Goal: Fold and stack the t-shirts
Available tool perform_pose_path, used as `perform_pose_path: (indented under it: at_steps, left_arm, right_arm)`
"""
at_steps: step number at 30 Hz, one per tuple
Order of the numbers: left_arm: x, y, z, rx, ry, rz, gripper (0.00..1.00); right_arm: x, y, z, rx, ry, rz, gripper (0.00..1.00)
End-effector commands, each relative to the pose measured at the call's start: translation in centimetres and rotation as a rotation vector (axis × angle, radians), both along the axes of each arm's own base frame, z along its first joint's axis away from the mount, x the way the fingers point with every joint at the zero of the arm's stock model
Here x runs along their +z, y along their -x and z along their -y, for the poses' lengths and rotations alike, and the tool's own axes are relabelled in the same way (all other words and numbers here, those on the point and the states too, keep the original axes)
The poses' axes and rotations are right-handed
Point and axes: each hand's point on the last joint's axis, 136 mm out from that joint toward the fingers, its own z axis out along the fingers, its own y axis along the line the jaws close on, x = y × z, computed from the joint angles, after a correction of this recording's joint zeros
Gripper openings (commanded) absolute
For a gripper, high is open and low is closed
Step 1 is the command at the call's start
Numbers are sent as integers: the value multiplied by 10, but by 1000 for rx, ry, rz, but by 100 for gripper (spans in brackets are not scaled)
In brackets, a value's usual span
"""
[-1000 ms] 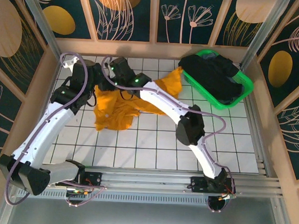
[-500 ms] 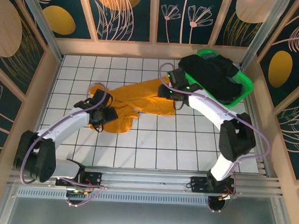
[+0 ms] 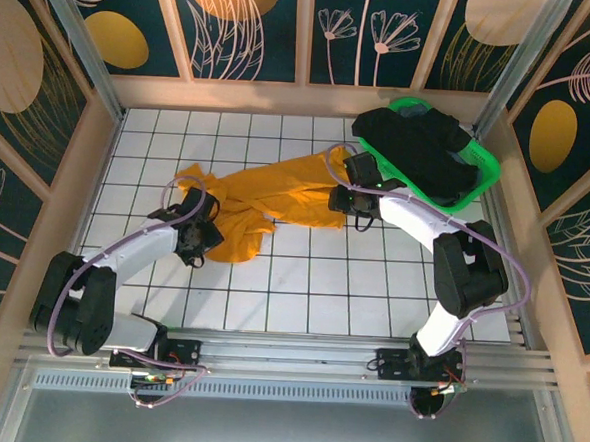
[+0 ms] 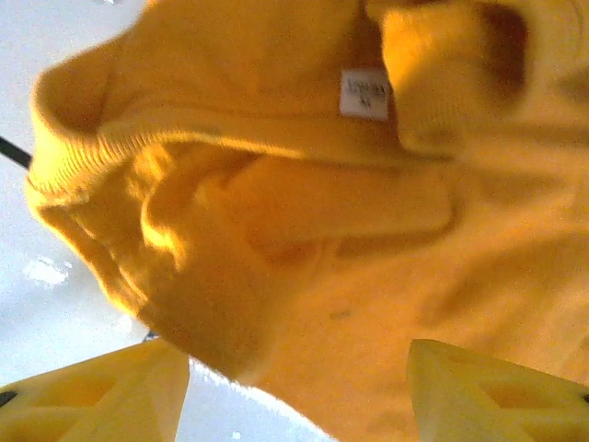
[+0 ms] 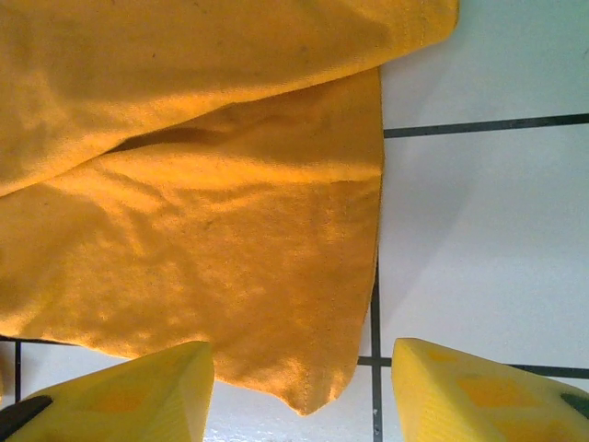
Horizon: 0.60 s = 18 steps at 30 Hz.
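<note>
- The mustard t-shirt [image 3: 267,194] lies rumpled on the tiled counter [image 3: 301,282], reaching from one arm to the other.
- The left jaws stand apart just over its collar end, gripping nothing.
- The right jaws gape above a hem corner, with no cloth pinched.
- The black t-shirt [image 3: 419,153] is heaped in the green basket [image 3: 486,176].

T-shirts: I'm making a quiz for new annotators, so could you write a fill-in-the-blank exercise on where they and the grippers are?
1. The black t-shirt lies in the ___ basket.
2. The mustard t-shirt lies crumpled on the ___ tiles of the table.
3. The left gripper and right gripper both stand ___ at its ends.
Missing words: green; white; open.
</note>
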Motion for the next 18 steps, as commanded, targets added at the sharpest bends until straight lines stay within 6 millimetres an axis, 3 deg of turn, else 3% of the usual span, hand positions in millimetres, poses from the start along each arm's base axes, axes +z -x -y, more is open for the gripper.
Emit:
perform_pose_path:
  at_steps: [1, 6, 7, 10, 13, 18]
  left_arm:
    - [-10, -7, -2, 47, 18, 14, 62]
    - [-22, -5, 0, 43, 22, -12, 53]
    - [-22, -6, -2, 48, 15, -9, 47]
    - [-14, -14, -13, 66, -34, 23, 16]
    - [-4, -20, -23, 67, -76, 42, 2]
    - [3, -18, -37, 74, -125, 49, 0]
  right_arm:
    - [-3, -1, 3, -11, -6, -5, 54]
    - [-6, -3, 16, -52, -9, -17, 54]
    - [-10, 0, 14, -42, -29, -36, 54]
    - [-22, 3, 12, -31, -34, -63, 55]
    - [-33, 6, 5, -10, -26, -87, 55]
    - [-57, 9, -13, 33, -11, -137, 54]
